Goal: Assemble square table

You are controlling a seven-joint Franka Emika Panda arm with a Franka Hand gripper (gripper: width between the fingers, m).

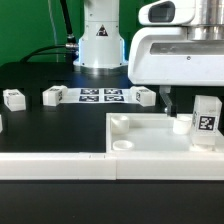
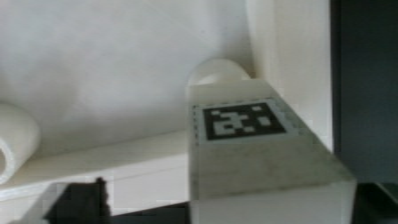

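**Square table top (image 1: pixel 116 127) carries one upright leg (image 1: pixel 205 120) inside an open claw (image 2: pixel 224 197)**

The white, rimmed tray lies on the black work surface (image 1: pixel 60 125) at the exterior view's lower right, and the frame edge cuts off its right side. The tagged leg stands on it close to that edge. The claw's dark fingers (image 2: pixel 68 198) are spread wide on either side of the leg, with a gap showing beside one of them.

The leg's label is a black-and-white square tag, sharp in the wrist view. The same kind of tag marks the other parts. A small white piece (image 1: pixel 183 125) just beside the leg is a round socket. Whether the leg's foot sits in a corner socket cannot be told.

In the exterior view one of the claw's fingers shows below the white wrist housing (image 1: pixel 180 45). Behind the tray, three loose legs (image 1: pixel 53 95) lie in a row with the marker board (image 1: pixel 100 96): two on the exterior view's left of it, one on its right. A long white rail (image 1: pixel 50 165) runs along the front.
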